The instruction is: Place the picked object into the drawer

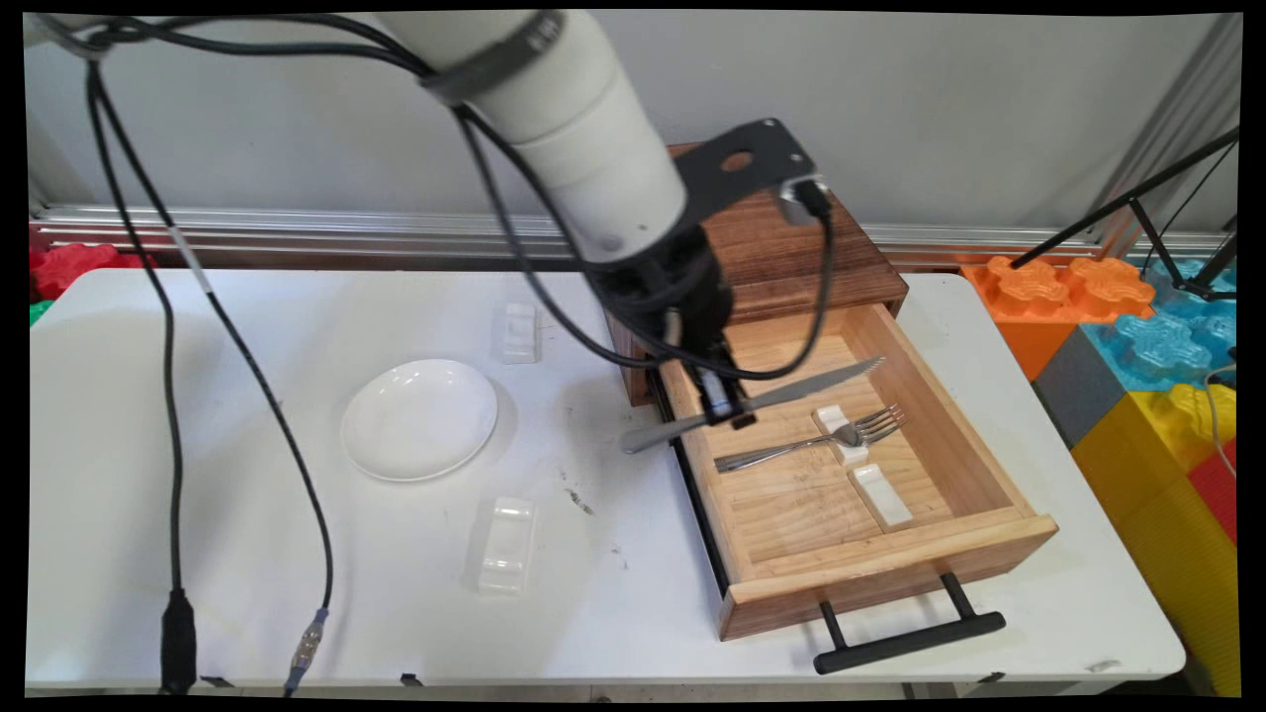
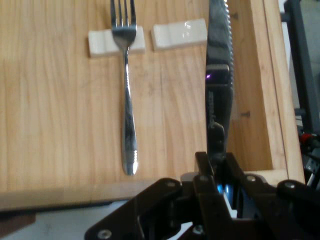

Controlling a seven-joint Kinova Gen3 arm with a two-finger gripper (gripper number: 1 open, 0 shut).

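Steel knife [image 1: 771,398] clamped in claw [image 1: 725,410], blade over open drawer [image 1: 949,435], beside fork [image 1: 821,440].

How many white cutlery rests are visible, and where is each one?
4. Two lie on the table: one behind the plate, one in front. Two lie in the open drawer: one under the fork, one bare. The arm may hide others.

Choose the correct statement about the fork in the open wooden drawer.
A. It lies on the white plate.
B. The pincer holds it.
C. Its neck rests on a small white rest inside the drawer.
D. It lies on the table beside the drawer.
C: the fork lies in the drawer with its neck across a white rest, while the pincer grips the knife.
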